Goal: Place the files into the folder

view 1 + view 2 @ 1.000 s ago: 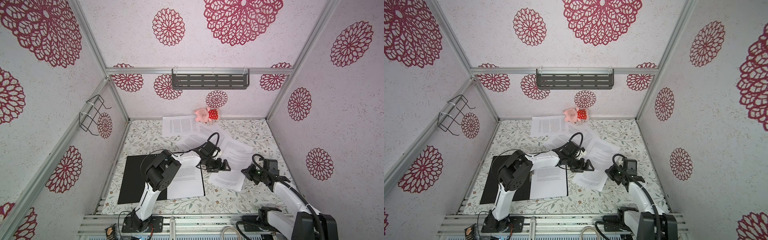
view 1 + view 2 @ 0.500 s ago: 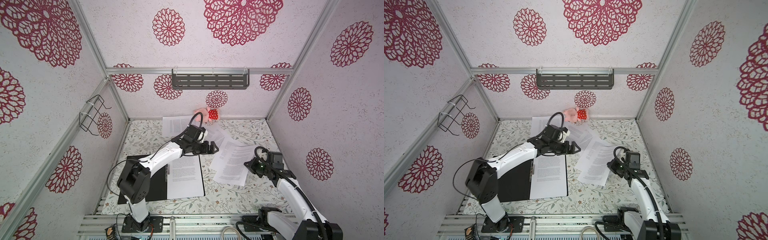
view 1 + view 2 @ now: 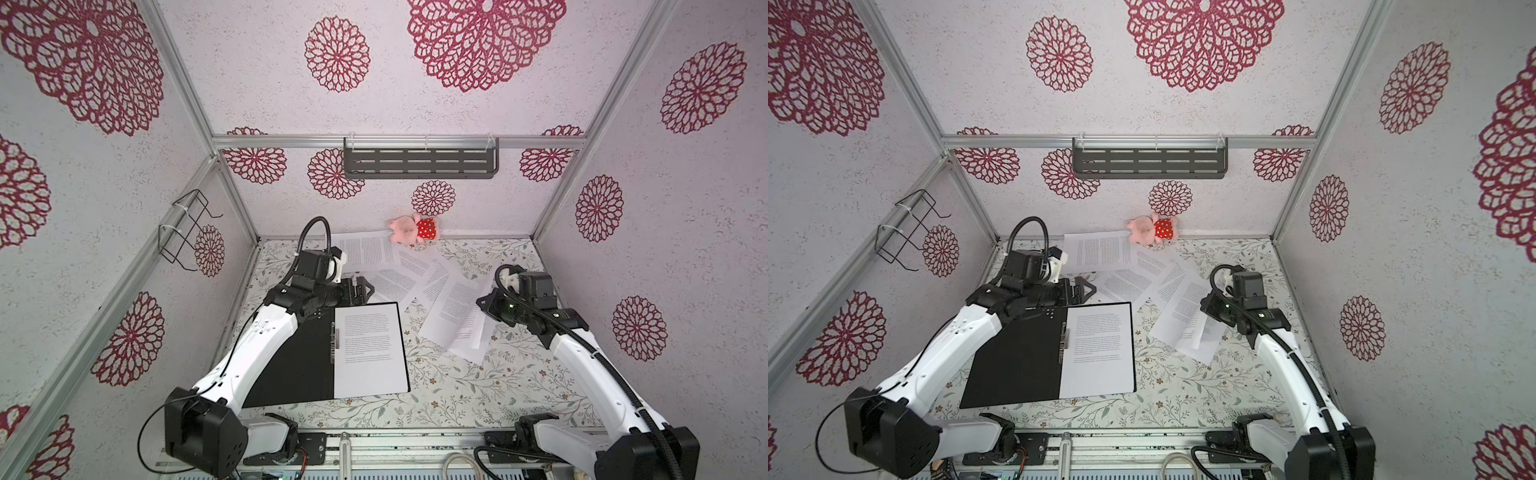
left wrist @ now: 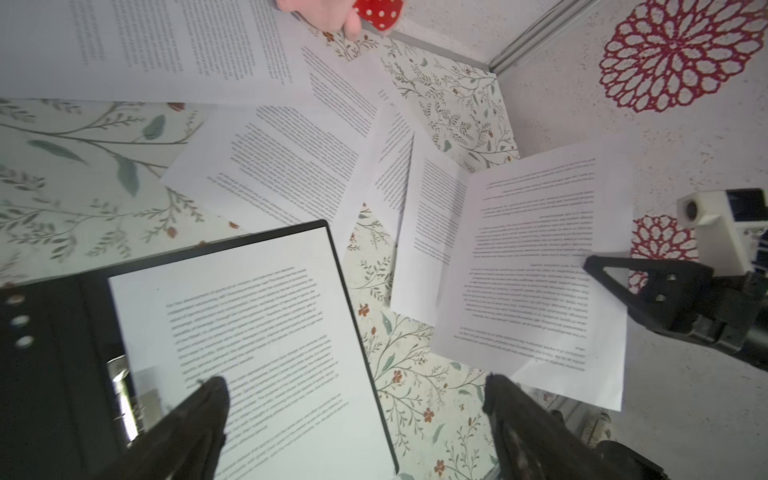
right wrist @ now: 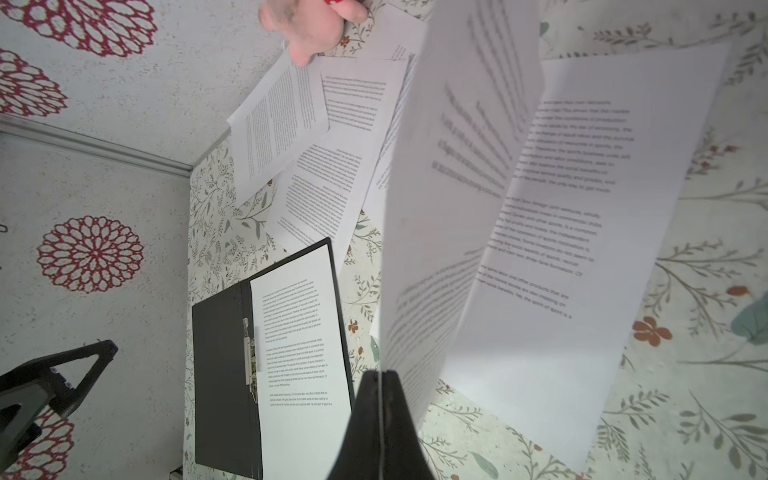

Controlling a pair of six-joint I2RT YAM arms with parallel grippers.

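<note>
The folder (image 3: 299, 357) lies open, black inside up, on the left of the table in both top views, with one printed sheet (image 3: 370, 349) on its right half beside the spine clip (image 5: 249, 357). Several more files (image 3: 395, 282) are scattered behind it. My left gripper (image 3: 365, 287) hovers open and empty at the folder's far edge; the left wrist view shows its fingertips (image 4: 212, 390) wide apart over the folder's corner. My right gripper (image 5: 380, 374) is shut on the edge of one file (image 5: 449, 187), which hangs raised and curled above another sheet (image 5: 602, 208).
A pink plush toy (image 3: 409, 228) in a red dotted dress sits against the back wall on one sheet's corner. A dark shelf (image 3: 419, 164) hangs on the back wall and a wire rack (image 3: 187, 228) on the left wall. Enclosure walls stand on three sides.
My left arm has pulled back leftward from over the loose files to the folder's far edge, still open. My right gripper has raised its sheet and carried it a little toward the back.
</note>
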